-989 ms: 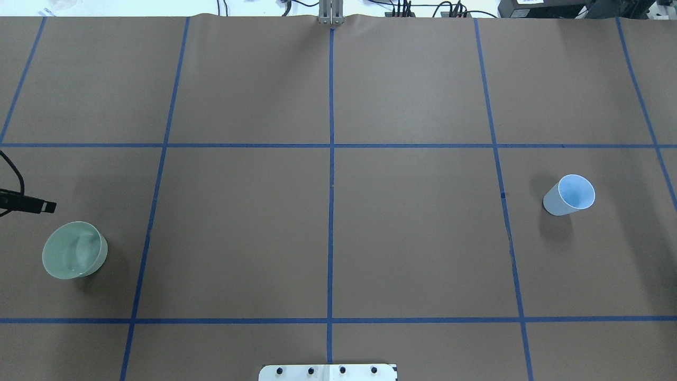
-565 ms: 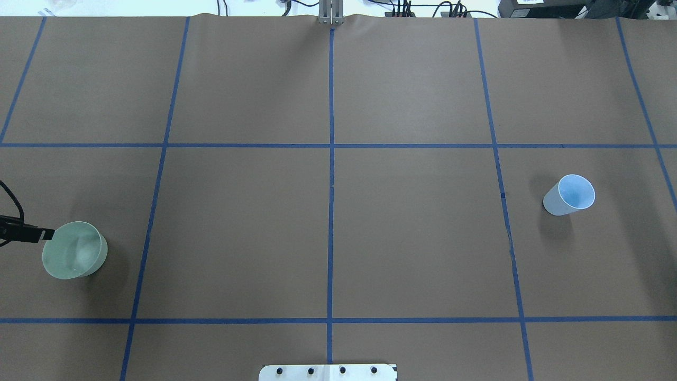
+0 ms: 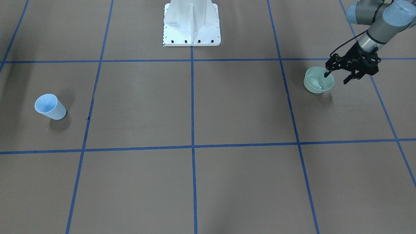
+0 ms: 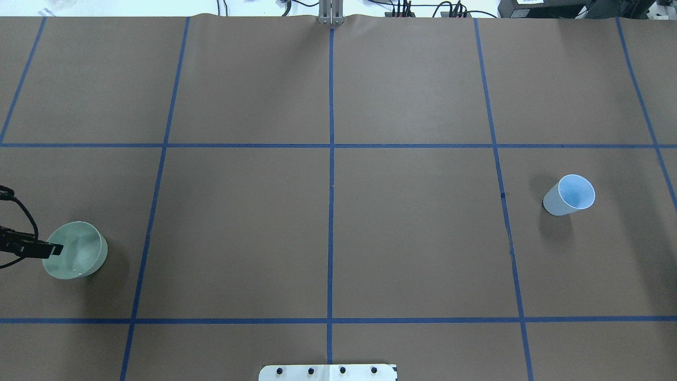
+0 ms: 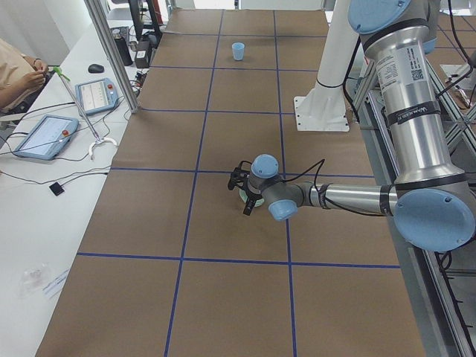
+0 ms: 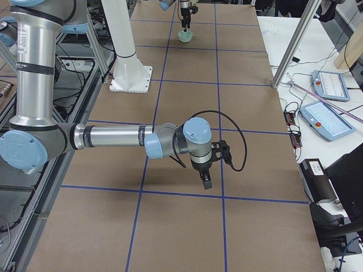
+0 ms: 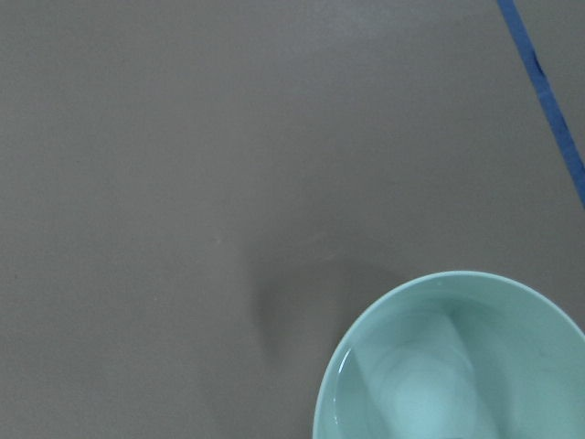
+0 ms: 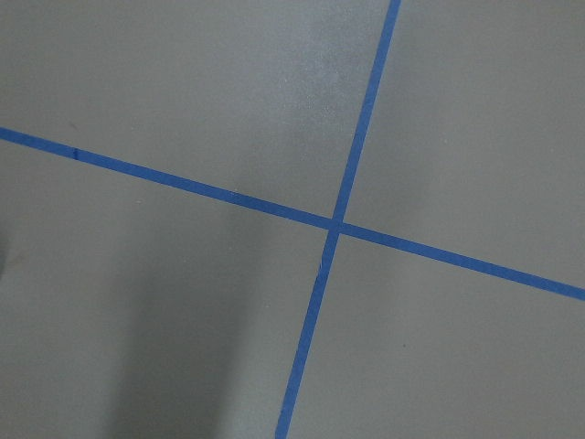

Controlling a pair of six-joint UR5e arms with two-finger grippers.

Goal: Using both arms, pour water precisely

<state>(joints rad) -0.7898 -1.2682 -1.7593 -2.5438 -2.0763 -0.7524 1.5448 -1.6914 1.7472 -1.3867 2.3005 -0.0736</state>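
Left wrist-mounted view: the water (image 7: 439, 393) lies in the pale green bowl (image 7: 334, 389), which stands on the bench (image 3: 243, 107). So nothing seems poured yet; grasping, carrying and pouring into the blue cup (image 3: 50, 107), well apart, remain. The left claw (image 3: 336, 77) is wide, straddling the bowl's rim, its arm reaching low. The right claw (image 6: 205, 182) points downward, wide open.

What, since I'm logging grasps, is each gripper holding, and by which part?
Nothing yet. The left gripper is open astride the green bowl's rim; the right gripper shows nothing in it.
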